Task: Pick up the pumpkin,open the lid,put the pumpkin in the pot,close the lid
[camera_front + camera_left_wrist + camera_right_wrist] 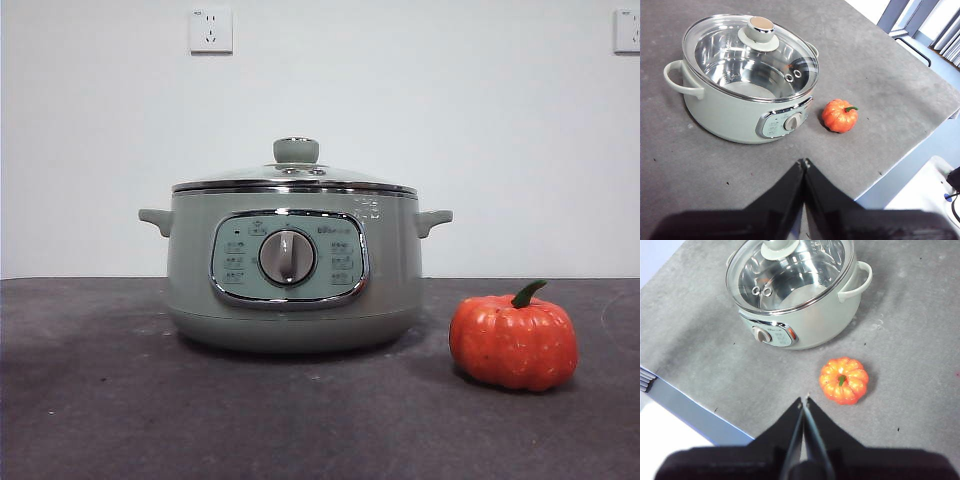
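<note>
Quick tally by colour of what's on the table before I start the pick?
Orange: 1, the pumpkin
Sage green: 1, the pot
Glass with green knob: 1, the lid sitting on the pot
Total: 3

Pot (293, 275) panel print — illegible

Pot (290, 300): pale sage green, chrome-framed panel, grey dial (287, 257). Lid (295, 178): clear glass, chrome rim, sage knob (296, 150). Pumpkin (513, 343): orange, ribbed, green stem; table (100, 400) mottled dark grey; both grippers black.
</note>
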